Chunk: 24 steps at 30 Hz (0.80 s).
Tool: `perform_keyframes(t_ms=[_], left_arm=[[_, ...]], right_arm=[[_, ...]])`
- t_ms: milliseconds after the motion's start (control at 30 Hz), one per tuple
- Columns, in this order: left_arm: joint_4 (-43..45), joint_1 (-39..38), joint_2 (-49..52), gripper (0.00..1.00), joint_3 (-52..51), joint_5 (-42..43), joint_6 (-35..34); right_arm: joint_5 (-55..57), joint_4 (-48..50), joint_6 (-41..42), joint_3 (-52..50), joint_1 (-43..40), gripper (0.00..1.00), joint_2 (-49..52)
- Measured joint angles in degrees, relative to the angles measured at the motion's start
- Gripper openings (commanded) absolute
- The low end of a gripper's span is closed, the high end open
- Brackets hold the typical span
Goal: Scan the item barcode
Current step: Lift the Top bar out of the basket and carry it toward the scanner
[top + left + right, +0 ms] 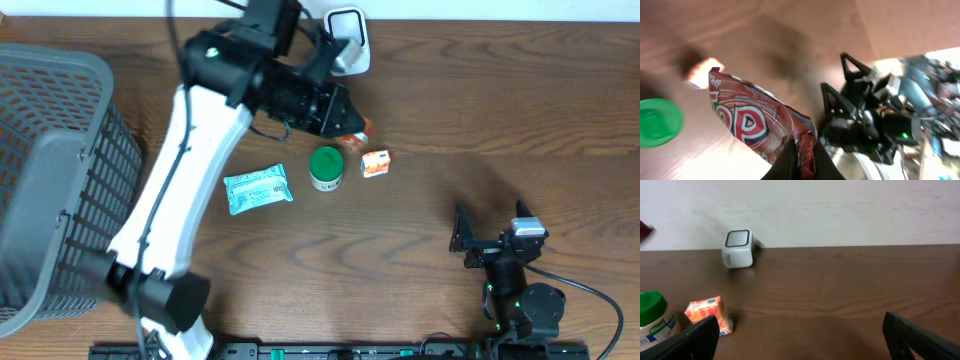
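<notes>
**A:** Where is the red snack packet (757, 122)?

**B:** It is in the left gripper (801, 159). In the wrist view the fingers are clenched on the packet's crimped end at the bottom of the frame. The packet is held off the table (520, 100), and its printed face with big white letters is turned to that camera. From overhead, only a red corner of it shows past the gripper, in the upper centre of the frame. I cannot make out where its barcode is.

**A:** And the scanner?

**B:** The white barcode scanner (347, 40) sits at the top edge of the overhead frame, just above the left gripper. Whether the packet faces its dark window I cannot tell.

**A:** What else is on the table?

**B:** A green-lidded jar (326, 167) and a small orange carton (375, 163) stand near each other but apart, just below the gripper in mid frame. A pale teal packet (258, 188) lies flat to the left of the jar. A grey mesh basket (50, 170) fills the left edge.

**A:** What about the right gripper (462, 238)?

**B:** It is in the lower right of the overhead frame, well apart from all the items. Its fingers are spread wide and grasp nothing. Its own camera looks across the wood towards the scanner, with the jar and carton at the lower left of that view.
</notes>
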Motion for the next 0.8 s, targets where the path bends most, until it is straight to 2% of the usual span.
perform_keyframes(t_ms=[367, 600, 800], left_arm=[[-0.57, -0.44, 11.37, 0.07, 0.00, 10.60, 7.93], [-0.94, -0.52, 14.23, 0.07, 0.00, 12.26, 15.02], [-5.14, -0.52, 14.53, 0.07, 0.00, 12.83, 24.39]], right_arm=[[-0.02, 0.00, 0.00, 0.00, 0.00, 0.99, 0.00], [0.00, 0.00, 0.00, 0.00, 0.00, 0.99, 0.00], [0.00, 0.02, 0.00, 0.00, 0.00, 0.99, 0.00]])
